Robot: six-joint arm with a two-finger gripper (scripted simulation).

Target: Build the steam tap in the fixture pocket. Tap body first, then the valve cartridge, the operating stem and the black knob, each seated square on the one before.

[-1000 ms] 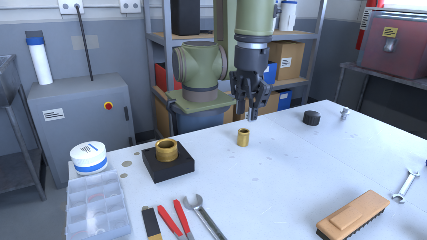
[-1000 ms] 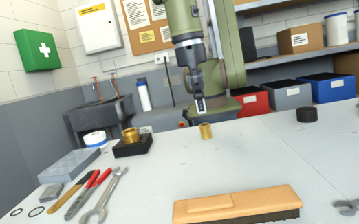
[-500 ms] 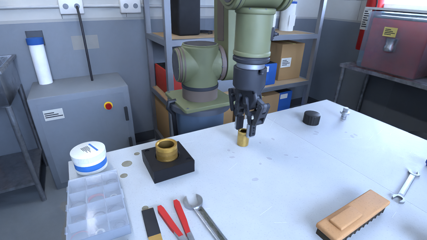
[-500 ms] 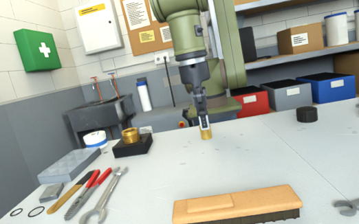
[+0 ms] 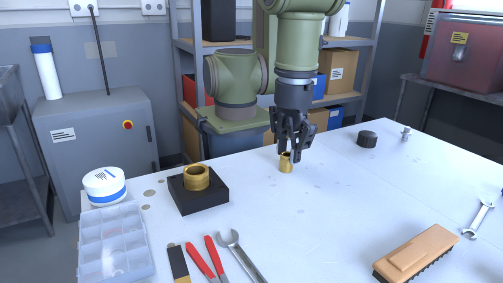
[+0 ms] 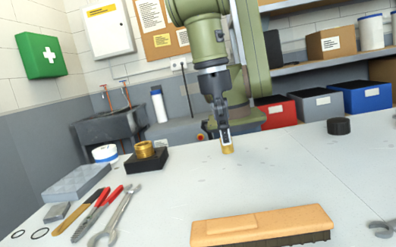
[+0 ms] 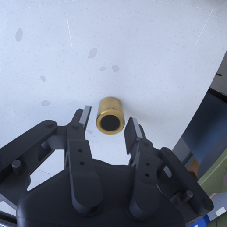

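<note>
My gripper (image 5: 289,157) (image 6: 224,140) (image 7: 109,122) hangs open around the top of the valve cartridge (image 5: 286,162) (image 6: 227,146) (image 7: 110,115), a small brass sleeve standing upright on the white table near its back edge. To the left, the brass tap body (image 5: 196,176) (image 6: 144,149) sits in the black fixture block (image 5: 197,190) (image 6: 146,160). The black knob (image 5: 367,138) (image 6: 338,125) lies far to the right. The silver operating stem (image 5: 406,133) stands beyond it.
A clear compartment box (image 5: 113,242) lies at the table's left front corner, with a white tub (image 5: 104,185) behind it. Red-handled pliers (image 5: 207,259), a spanner (image 5: 238,253) and a brush (image 5: 415,253) lie along the front. A small spanner (image 5: 477,219) is at the right.
</note>
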